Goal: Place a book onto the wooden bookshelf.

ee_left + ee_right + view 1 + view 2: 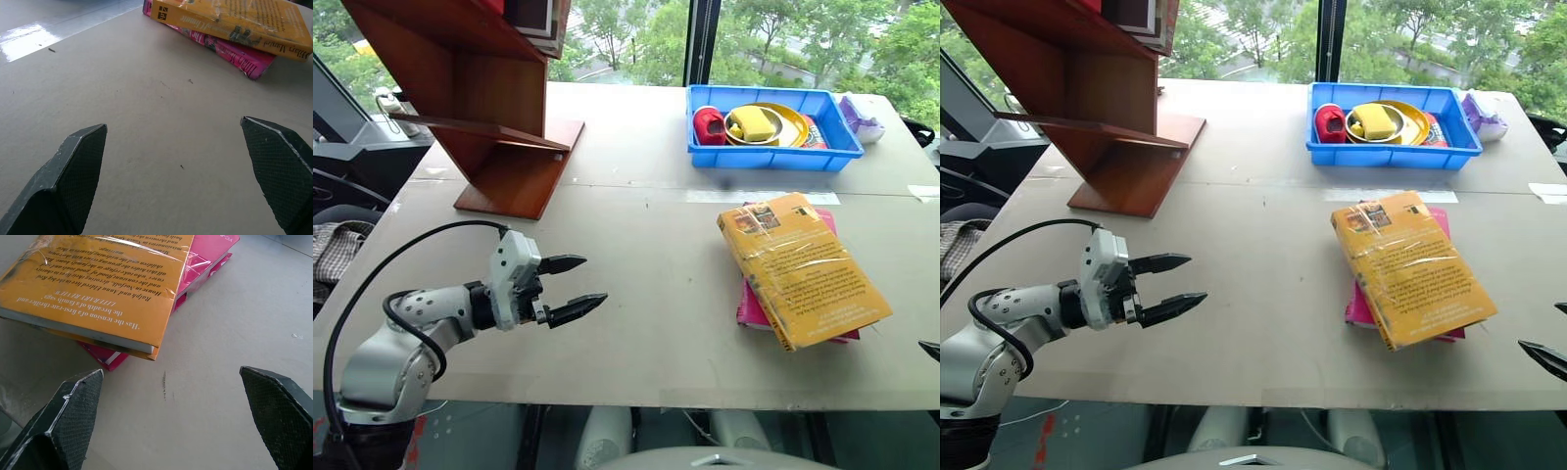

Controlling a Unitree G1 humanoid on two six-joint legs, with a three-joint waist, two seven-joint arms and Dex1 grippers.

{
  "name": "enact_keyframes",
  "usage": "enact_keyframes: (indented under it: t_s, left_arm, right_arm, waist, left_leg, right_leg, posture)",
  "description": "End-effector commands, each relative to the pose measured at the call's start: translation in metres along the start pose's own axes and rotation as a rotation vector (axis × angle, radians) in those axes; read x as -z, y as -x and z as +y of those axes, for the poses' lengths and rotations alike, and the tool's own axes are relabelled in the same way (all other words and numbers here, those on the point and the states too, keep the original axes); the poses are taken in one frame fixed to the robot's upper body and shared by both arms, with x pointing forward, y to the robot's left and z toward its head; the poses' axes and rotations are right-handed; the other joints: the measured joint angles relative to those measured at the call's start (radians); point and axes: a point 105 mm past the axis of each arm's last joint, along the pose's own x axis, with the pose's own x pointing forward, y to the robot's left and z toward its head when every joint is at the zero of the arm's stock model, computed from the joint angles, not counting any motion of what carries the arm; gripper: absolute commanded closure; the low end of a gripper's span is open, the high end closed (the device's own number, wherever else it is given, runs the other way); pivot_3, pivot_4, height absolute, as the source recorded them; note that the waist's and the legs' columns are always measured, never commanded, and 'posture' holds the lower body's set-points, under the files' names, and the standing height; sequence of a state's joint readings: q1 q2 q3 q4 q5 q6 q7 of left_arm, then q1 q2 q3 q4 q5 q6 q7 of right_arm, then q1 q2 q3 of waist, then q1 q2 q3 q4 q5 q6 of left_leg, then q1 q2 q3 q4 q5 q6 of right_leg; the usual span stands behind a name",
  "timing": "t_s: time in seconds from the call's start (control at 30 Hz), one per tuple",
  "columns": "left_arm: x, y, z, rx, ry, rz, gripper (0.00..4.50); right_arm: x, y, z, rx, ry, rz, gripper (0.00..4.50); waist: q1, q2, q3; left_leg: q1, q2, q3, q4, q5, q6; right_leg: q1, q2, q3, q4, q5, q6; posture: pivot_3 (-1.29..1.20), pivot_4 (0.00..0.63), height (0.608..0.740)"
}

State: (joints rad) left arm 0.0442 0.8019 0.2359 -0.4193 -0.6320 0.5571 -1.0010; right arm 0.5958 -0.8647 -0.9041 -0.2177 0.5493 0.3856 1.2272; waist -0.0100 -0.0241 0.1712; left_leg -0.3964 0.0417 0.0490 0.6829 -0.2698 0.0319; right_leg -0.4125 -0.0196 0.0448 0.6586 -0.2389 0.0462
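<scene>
Pink book mostly under book

Bright daylight pours in from the windows at twelve o'clock. Tabletop evenly lit, shadows soft. Glare streaks the book wrap, and a white patch shines on the tabletop in the left wrist view. Everything sharp.

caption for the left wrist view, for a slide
Open left claw hovers over the table, facing the yellow book stacked on a pink book.
</scene>
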Motion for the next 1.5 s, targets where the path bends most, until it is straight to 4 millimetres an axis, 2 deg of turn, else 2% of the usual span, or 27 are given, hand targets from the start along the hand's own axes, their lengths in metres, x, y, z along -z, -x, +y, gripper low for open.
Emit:
enact_keyframes:
  t_s: [0.03, 0.1, 0.17, 0.27, 0.3, 0.37, 0.47, 0.6, 0.63, 0.73, 0.8, 0.93, 1.1, 1.3, 1.43, 1.5]
  left_arm:
    - [-0.014, 0.000, 0.001, 0.025, -0.041, -0.036, 0.00]
    - [-0.027, -0.007, 0.001, 0.054, -0.052, -0.088, 0.00]
    - [-0.036, -0.011, 0.000, 0.088, -0.067, -0.116, 0.00]
    - [-0.051, -0.015, -0.005, 0.150, -0.097, -0.152, 0.00]
    - [-0.057, -0.016, -0.007, 0.174, -0.103, -0.169, 0.00]
    - [-0.065, -0.018, -0.013, 0.217, -0.122, -0.197, 0.00]
    - [-0.074, -0.022, -0.020, 0.281, -0.151, -0.212, 0.00]
    - [-0.075, -0.025, -0.026, 0.335, -0.175, -0.205, 0.00]
    - [-0.075, -0.026, -0.027, 0.343, -0.177, -0.203, 0.00]
    - [-0.074, -0.026, -0.030, 0.357, -0.188, -0.196, 0.00]
    - [-0.076, -0.027, -0.031, 0.359, -0.187, -0.209, 0.00]
    - [-0.073, -0.027, -0.034, 0.363, -0.186, -0.206, 0.00]
    - [-0.069, -0.026, -0.038, 0.359, -0.174, -0.205, 0.00]
    - [-0.066, -0.028, -0.041, 0.357, -0.154, -0.219, 0.00]
    - [-0.059, -0.023, -0.040, 0.342, -0.140, -0.206, 0.00]
    - [-0.058, -0.020, -0.038, 0.326, -0.140, -0.201, 0.00]
  right_arm:
    - [-0.016, 0.002, -0.010, 0.085, 0.049, -0.019, 0.06]
    - [-0.033, -0.006, -0.016, 0.151, -0.005, -0.037, 0.06]
    - [-0.054, -0.014, -0.007, 0.133, 0.007, -0.010, 0.06]
    - [-0.097, -0.025, 0.004, 0.068, -0.059, -0.045, 0.06]
    - [-0.106, -0.030, 0.006, 0.063, -0.066, -0.047, 0.28]
    - [-0.114, -0.041, 0.013, 0.065, -0.019, 0.014, 0.82]
    - [-0.123, -0.078, 0.010, 0.149, 0.032, 0.070, 2.31]
    - [-0.113, -0.112, -0.024, 0.359, 0.067, 0.175, 4.37]
    - [-0.112, -0.115, -0.030, 0.388, 0.077, 0.189, 4.48]
    - [-0.106, -0.126, -0.042, 0.420, 0.128, 0.252, 4.48]
    - [-0.093, -0.132, -0.045, 0.398, 0.133, 0.312, 4.48]
    - [-0.075, -0.134, -0.049, 0.328, 0.053, 0.380, 4.48]
    - [-0.062, -0.134, -0.051, 0.256, -0.060, 0.403, 4.48]
    - [-0.052, -0.154, -0.026, 0.086, -0.190, 0.402, 4.48]
    - [-0.072, -0.182, -0.004, 0.074, -0.202, 0.330, 4.48]
    - [-0.081, -0.190, 0.006, 0.074, -0.191, 0.307, 4.48]
  waist:
    - [0.000, 0.000, 0.000]
    - [0.000, 0.000, 0.000]
    - [-0.002, 0.002, 0.000]
    - [-0.009, 0.004, -0.001]
    - [-0.007, 0.003, 0.000]
    - [-0.003, 0.001, 0.000]
    - [-0.002, -0.001, 0.001]
    - [-0.002, -0.001, 0.001]
    - [0.000, -0.001, 0.001]
    - [0.000, 0.000, 0.001]
    - [0.000, 0.000, 0.001]
    - [-0.001, 0.000, 0.001]
    - [-0.004, 0.000, 0.001]
    - [-0.005, 0.000, 0.001]
    - [-0.015, 0.000, 0.001]
    - [-0.022, 0.000, 0.001]
  left_leg:
    - [0.000, 0.000, 0.000, 0.000, 0.000, 0.000]
    - [0.000, 0.000, 0.000, 0.000, 0.000, 0.000]
    - [0.000, 0.000, 0.001, 0.001, 0.000, 0.000]
    - [0.001, 0.000, 0.002, 0.000, 0.000, 0.000]
    - [0.001, 0.000, 0.002, 0.000, 0.000, 0.000]
    - [0.000, 0.000, 0.001, 0.000, 0.000, 0.000]
    - [-0.003, -0.001, -0.001, -0.001, 0.000, 0.000]
    - [-0.006, -0.002, 0.002, -0.001, 0.000, 0.001]
    - [-0.006, -0.003, 0.001, -0.001, 0.000, 0.001]
    - [-0.015, -0.003, 0.001, 0.001, 0.000, 0.001]
    - [-0.021, -0.003, 0.001, 0.002, 0.000, 0.001]
    - [-0.021, -0.002, 0.001, 0.001, 0.000, 0.001]
    - [-0.020, -0.002, 0.001, 0.001, 0.000, 0.001]
    - [-0.018, -0.003, 0.001, 0.002, 0.000, 0.001]
    - [-0.018, -0.002, 0.001, 0.002, 0.000, 0.001]
    - [-0.018, -0.002, 0.001, 0.002, 0.000, 0.001]
  right_leg:
    - [0.000, 0.000, 0.000, 0.000, 0.000, 0.000]
    - [0.000, 0.000, 0.000, 0.000, 0.000, 0.000]
    - [-0.001, 0.000, 0.001, 0.001, 0.000, 0.000]
    - [-0.001, 0.000, 0.002, 0.002, 0.001, 0.000]
    - [-0.001, 0.002, 0.003, 0.002, 0.001, -0.002]
    - [-0.001, 0.002, 0.001, 0.002, 0.002, -0.003]
    - [-0.002, 0.002, 0.000, -0.001, 0.002, -0.004]
    - [-0.005, 0.000, 0.002, -0.002, 0.003, -0.004]
    - [-0.005, 0.000, 0.002, -0.002, 0.003, -0.004]
    - [-0.014, 0.000, 0.002, -0.001, 0.004, 0.001]
    - [-0.021, 0.001, 0.002, 0.001, 0.005, 0.002]
    - [-0.020, 0.001, 0.001, 0.002, 0.005, 0.001]
    - [-0.020, 0.001, 0.002, 0.002, 0.005, 0.002]
    - [-0.020, 0.002, 0.002, 0.003, 0.005, 0.001]
    - [-0.020, 0.003, 0.002, 0.004, 0.005, 0.001]
    - [-0.020, 0.004, 0.002, 0.004, 0.005, 0.001]
  posture:
    - [0.00, 0.150, 0.740]
    - [0.00, 0.150, 0.740]
    - [0.00, 0.150, 0.740]
    - [0.00, 0.150, 0.740]
    - [0.00, 0.150, 0.740]
    - [0.00, 0.150, 0.740]
    - [0.00, 0.150, 0.740]
    - [0.00, 0.150, 0.740]
    - [0.00, 0.150, 0.740]
    - [0.00, 0.150, 0.740]
    - [0.00, 0.150, 0.740]
    - [0.00, 0.150, 0.740]
    - [0.00, 0.150, 0.740]
    - [0.00, 0.150, 0.740]
    - [0.00, 0.150, 0.740]
    - [0.00, 0.150, 0.740]
